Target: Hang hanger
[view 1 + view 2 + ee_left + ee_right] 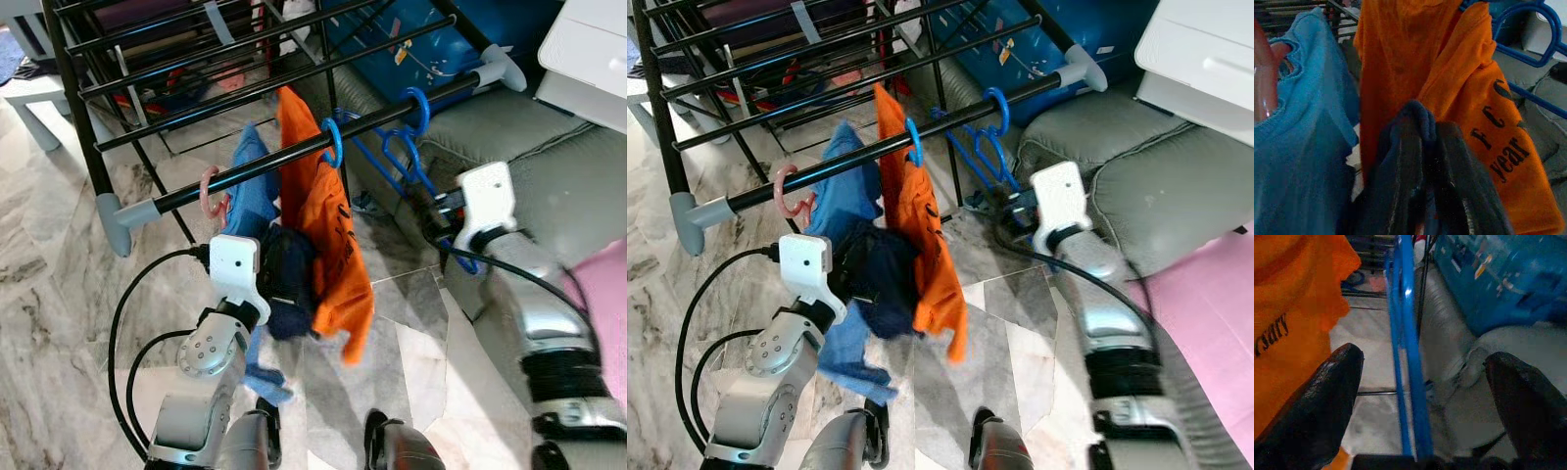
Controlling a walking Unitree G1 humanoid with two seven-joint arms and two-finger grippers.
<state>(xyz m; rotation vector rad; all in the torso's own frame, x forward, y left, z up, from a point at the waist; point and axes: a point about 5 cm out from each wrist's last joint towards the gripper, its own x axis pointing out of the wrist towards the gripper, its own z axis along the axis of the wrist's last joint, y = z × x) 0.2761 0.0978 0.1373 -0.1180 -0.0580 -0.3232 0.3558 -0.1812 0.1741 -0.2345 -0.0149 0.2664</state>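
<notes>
Blue plastic hanger (397, 147) is already hooked on the black rail (294, 157) beside the orange shirt (323, 235); I'd judge the clean move is backing my right tool (1420, 396) straight off without snagging it. Its fingers (1327, 401) stand spread wide, the hanger's bar between them untouched, while my left tool (1425, 171) pinches a dark navy garment (289, 284).
</notes>
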